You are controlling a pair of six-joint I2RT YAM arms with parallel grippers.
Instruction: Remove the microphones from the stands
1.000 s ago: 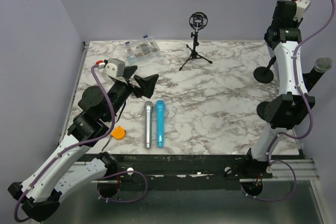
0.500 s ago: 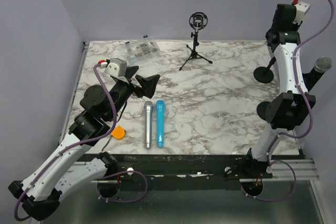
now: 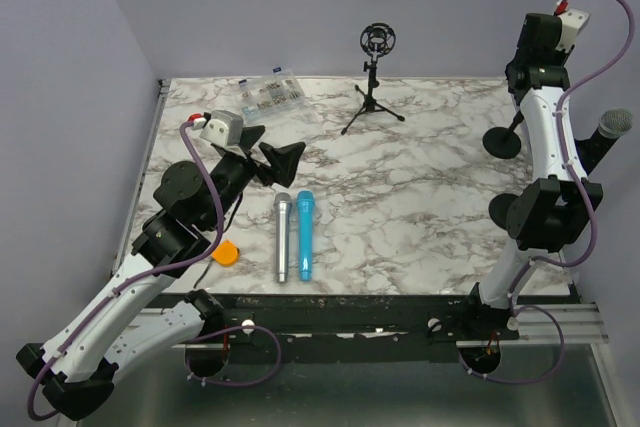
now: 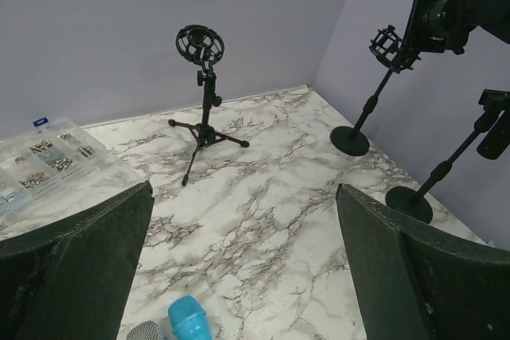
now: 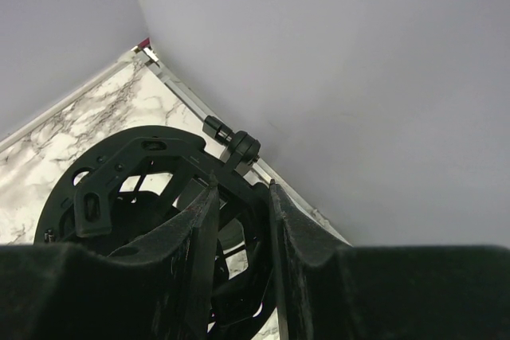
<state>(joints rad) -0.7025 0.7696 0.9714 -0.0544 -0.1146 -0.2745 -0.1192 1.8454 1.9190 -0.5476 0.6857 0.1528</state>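
The microphone (image 3: 614, 125) sits at 3 o'clock, off the table's (image 3: 420, 207) right edge, grey head up, clipped on a round-based stand (image 4: 446, 169). The right pincer (image 5: 243, 197) is raised at 2 o'clock, narrow, its fingers (image 5: 299, 232) either side of an empty shock mount's (image 5: 135, 181) ring; whether they clamp it I cannot tell. The left pincer (image 4: 245, 197) hangs wide and empty at 9 o'clock. At 11 o'clock a clear compartment box (image 3: 268, 93) holds small metal parts (image 4: 48, 157) sorted by cell, lid open. A silver microphone (image 3: 283, 237) and a blue microphone (image 3: 303, 237) lie side by side at 7 o'clock.
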